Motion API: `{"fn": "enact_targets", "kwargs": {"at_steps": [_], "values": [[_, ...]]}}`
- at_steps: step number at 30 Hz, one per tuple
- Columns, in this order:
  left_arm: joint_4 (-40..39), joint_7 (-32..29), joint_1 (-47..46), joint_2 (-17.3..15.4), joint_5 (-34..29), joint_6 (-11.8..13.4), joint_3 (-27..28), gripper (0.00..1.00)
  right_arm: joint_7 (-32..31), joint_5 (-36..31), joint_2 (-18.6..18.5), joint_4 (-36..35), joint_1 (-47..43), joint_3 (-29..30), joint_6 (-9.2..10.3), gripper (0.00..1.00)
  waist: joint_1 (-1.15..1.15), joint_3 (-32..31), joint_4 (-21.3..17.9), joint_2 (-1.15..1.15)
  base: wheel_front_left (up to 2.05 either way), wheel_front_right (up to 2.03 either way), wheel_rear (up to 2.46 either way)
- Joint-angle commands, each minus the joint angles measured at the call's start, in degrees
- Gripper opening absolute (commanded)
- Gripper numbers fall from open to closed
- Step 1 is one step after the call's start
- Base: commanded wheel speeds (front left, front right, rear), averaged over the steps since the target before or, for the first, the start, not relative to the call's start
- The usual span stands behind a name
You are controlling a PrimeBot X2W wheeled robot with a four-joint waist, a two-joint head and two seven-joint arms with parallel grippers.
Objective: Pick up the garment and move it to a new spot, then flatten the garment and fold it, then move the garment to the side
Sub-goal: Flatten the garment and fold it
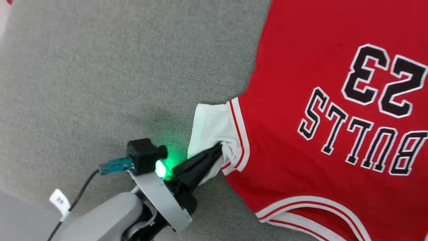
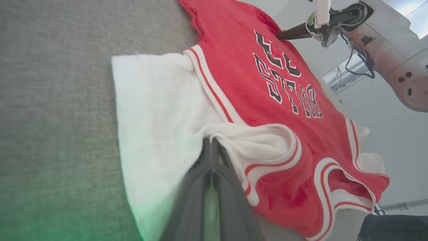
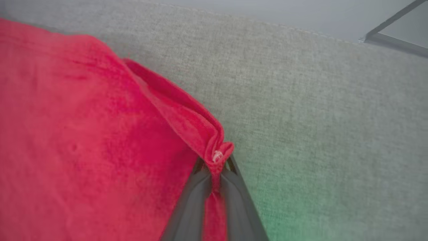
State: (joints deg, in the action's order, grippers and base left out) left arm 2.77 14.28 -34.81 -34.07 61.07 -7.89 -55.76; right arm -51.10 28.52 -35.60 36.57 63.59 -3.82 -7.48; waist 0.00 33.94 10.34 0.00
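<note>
Head view: garment (image 1: 301, 83) lies flat on the grey fabric surface (image 1: 100, 67), right side of frame, lettering upside down. The left gripper (image 1: 219, 150) comes in from lower left, jaws pinched on the white sleeve (image 1: 210, 124) just beside the striped trim, with its green light (image 1: 161, 169) on. Left wrist view: fingers (image 2: 200, 187) pressed together with bunched sleeve cloth between the tips. The right gripper (image 2: 279, 34) sits at the garment's far edge, top right. Right wrist view: the right gripper (image 3: 215, 164) jaws are clamped on a raised red fold at the garment's edge, with grey surface beyond.
</note>
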Motion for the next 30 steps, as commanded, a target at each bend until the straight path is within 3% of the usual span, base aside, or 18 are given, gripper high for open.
{"fn": "enact_targets", "kwargs": {"at_steps": [1, 9, 10, 17, 24, 30], "values": [[2.8, 0.2, 0.9, -1.9, 0.5, 0.8, 1.0, 0.00, 0.4, 1.6, -0.8, -0.3, -3.0, 0.0, -0.01, 0.00, 0.00, -3.6, -1.7, 0.00, 0.00, 0.00, 0.00], [3.0, 0.8, 4.9, -2.9, 1.4, 0.5, 2.0, 0.00, -0.5, 12.8, -8.9, -12.4, -21.5, -1.2, 0.00, 0.00, 0.00, -11.5, -5.0, 0.00, 0.00, 0.00, 0.00], [3.0, 0.8, 4.9, -2.9, 1.4, 0.5, 2.0, 0.00, -0.5, 12.8, -8.9, -12.4, -21.5, -1.2, 0.00, 0.00, 0.00, -11.5, -5.0, 0.00, 0.00, 0.00, 0.00], [3.8, 0.9, 8.7, -3.6, 1.7, 0.6, 3.8, 0.00, -2.5, 19.9, -12.7, -26.4, -45.2, 2.9, 0.00, 0.00, 0.00, -15.8, -8.1, 0.00, 0.00, 0.00, 0.00], [4.0, 0.8, 9.2, -4.0, 0.3, 1.2, 5.2, 0.00, -4.1, 20.1, -8.5, -40.9, -67.5, 9.5, 0.00, 0.00, 0.00, -16.5, -10.0, 0.00, 0.00, 0.00, 0.00], [3.9, 0.8, 9.2, -4.3, 0.1, 1.4, 6.0, 0.00, -6.7, 17.9, -1.7, -49.7, -78.7, 9.2, 0.00, 0.00, 0.00, -16.4, -11.0, 0.00, 0.00, 0.00, 0.00]]}}
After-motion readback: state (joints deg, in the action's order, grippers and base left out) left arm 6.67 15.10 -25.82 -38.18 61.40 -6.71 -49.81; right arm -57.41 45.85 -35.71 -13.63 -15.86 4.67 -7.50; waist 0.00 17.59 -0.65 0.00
